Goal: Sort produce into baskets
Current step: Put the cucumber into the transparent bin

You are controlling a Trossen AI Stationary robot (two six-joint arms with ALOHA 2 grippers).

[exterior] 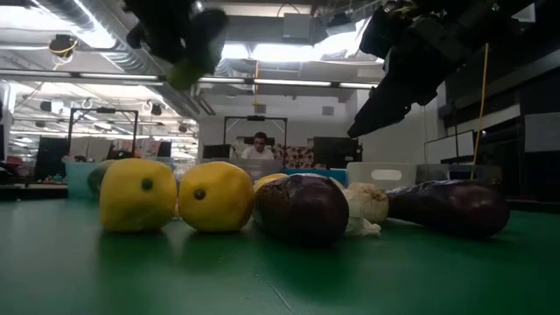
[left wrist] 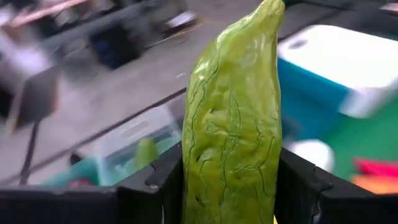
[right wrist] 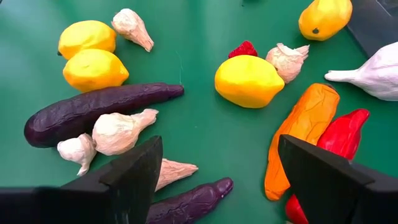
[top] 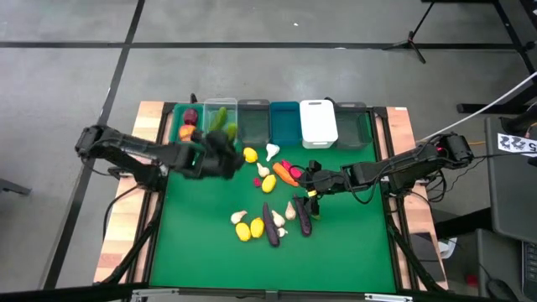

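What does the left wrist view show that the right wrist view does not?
Only the left wrist view shows the left gripper clamped on a green cucumber, with the baskets behind it, including the white basket. Only the right wrist view shows the right gripper open and empty above lemons, garlic, a purple eggplant and an orange carrot. Both show green table.

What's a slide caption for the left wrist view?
Left gripper shut on a green cucumber, carried toward the row of baskets.
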